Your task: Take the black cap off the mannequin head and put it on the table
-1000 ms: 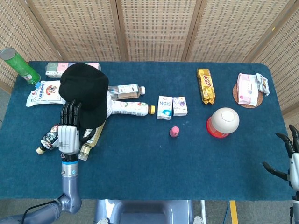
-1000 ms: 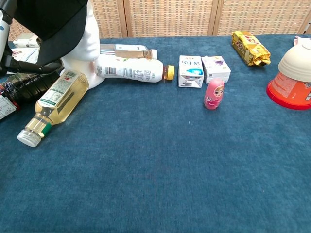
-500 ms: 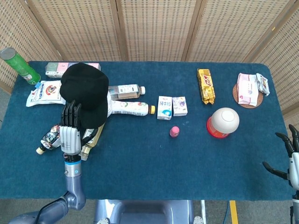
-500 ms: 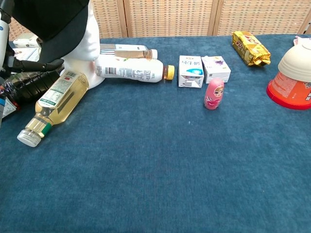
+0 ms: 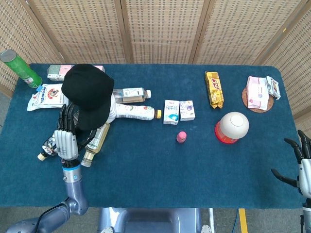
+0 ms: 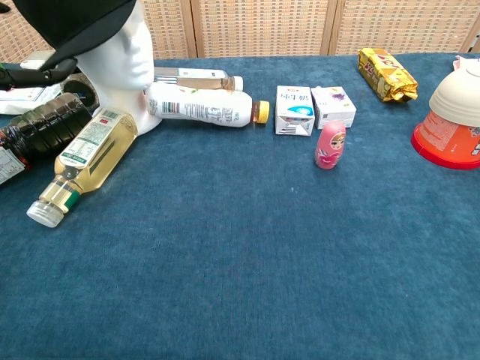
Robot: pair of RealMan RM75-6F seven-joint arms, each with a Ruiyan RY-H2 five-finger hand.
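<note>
- Left hand [image 5: 65, 137] sits at the near left of the table [image 5: 160, 170], fingers pointing up at the brim of the black cap [image 5: 88, 93]; the chest view shows a dark fingertip under the brim's edge and the brim raised, so the hand appears to pinch the cap there.
- Black cap still covers the white mannequin head [image 6: 120, 64], whose face shows bare below the brim in the chest view.
- Right hand [image 5: 301, 165] hangs off the table's right edge, fingers spread, grasping nothing.
- Yellow-liquid bottle [image 6: 82, 161] lies on its side just beside the mannequin's base, with a dark bottle [image 6: 34, 131] lying to its left.
- White bottle with an orange cap [image 6: 199, 109] lies to the right of the mannequin; two small cartons [image 6: 311, 109] and a pink doll figure [image 6: 330, 145] stand further right.
- Red-and-white bowl container [image 5: 232, 127] stands toward the right side.
</note>
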